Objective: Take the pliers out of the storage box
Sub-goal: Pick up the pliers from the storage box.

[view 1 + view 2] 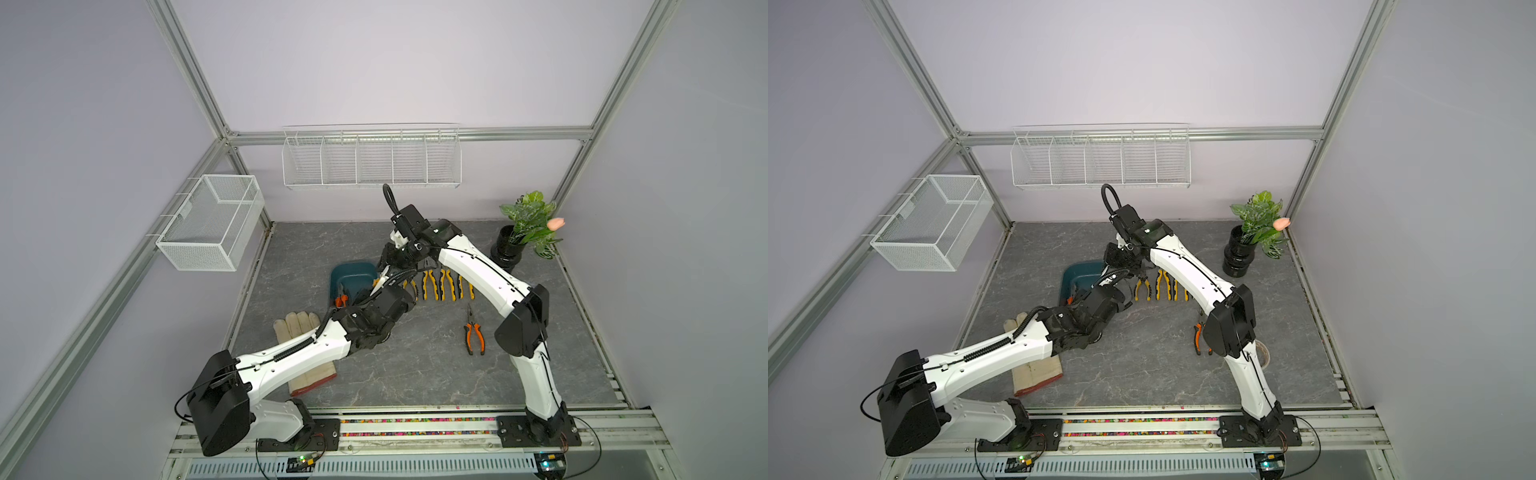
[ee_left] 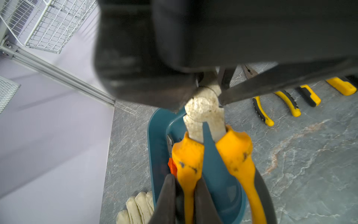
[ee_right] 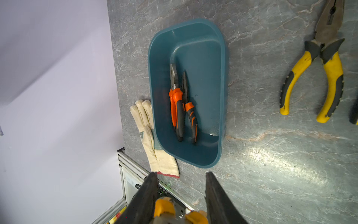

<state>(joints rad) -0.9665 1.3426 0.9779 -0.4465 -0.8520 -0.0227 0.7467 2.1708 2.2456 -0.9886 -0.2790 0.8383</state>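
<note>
Left fingers [image 2: 166, 197] pinch one handle of yellow pliers [image 2: 234, 151] above the teal box [image 3: 205, 67], which holds two orange pliers [image 3: 177, 108]. Right fingers [image 3: 148, 194] flank its head, apart; grip cannot be told

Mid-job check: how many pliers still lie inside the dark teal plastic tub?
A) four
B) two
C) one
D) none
B: the right wrist view shows just two tools in the dark teal plastic tub, the orange-and-black combination pliers and the orange-and-black needle-nose pliers, lying side by side along one long wall.
</note>
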